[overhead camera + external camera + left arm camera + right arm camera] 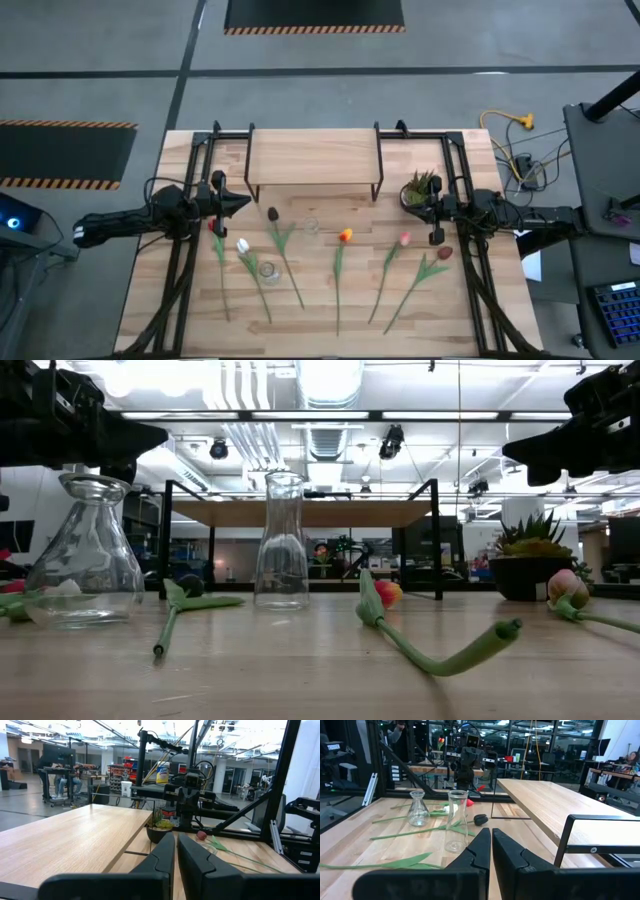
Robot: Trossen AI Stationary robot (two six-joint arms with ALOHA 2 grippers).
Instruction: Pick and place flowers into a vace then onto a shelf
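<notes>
The tabletop (330, 310) is pale, light-grained wood; the shelf (312, 157) shows the same light wood on thin black legs; the flowers (330, 262) have green stems and leaves, with heads of red (211, 226), white (242, 245), dark maroon (272, 214), orange-yellow (345, 236), pink (404, 239) and deep red (444, 253); two glass vases (282, 540) are clear and colourless; the potted plant (420, 187) is spiky green in a dark bowl; both arms are black; the floor mats (60, 152) are black with orange-and-black striped edging; a yellow cable (508, 122) lies on the grey floor.

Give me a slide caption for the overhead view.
Six artificial tulips and two clear glass vases lie before the light-wood shelf, both shut grippers, left and right, waiting at its ends.
</notes>
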